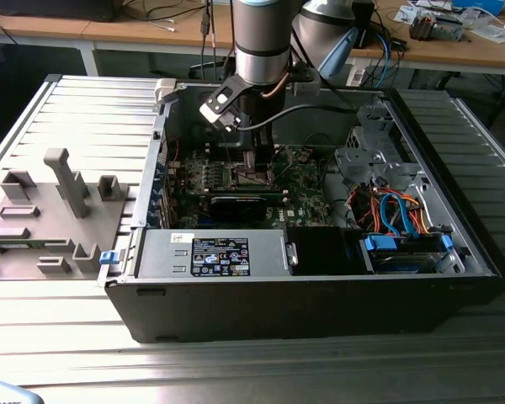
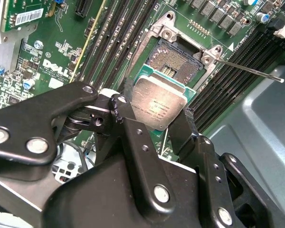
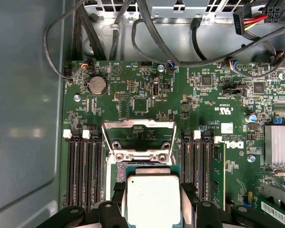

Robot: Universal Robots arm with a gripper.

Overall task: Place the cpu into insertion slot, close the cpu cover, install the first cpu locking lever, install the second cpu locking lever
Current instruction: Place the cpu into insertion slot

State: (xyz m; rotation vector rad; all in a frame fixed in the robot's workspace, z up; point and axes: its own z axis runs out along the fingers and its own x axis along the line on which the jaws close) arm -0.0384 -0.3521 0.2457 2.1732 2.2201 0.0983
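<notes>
Gripper (image 2: pixel 153 112) holds cpu (image 2: pixel 160 101) over insertion slot (image 2: pixel 178 59) inside computer case (image 1: pixel 320 313).

And the cpu (image 3: pixel 152 199) ran off the picture's edge in the first wrist view, its near side cut away. In the second wrist view it covered the near half of the insertion slot (image 2: pixel 178 59), while the gripper (image 2: pixel 153 113) fingers (image 2: pixel 128 126) masked its flanks. Exterior view: the arm (image 1: pixel 261 50) blocked the slot
</notes>
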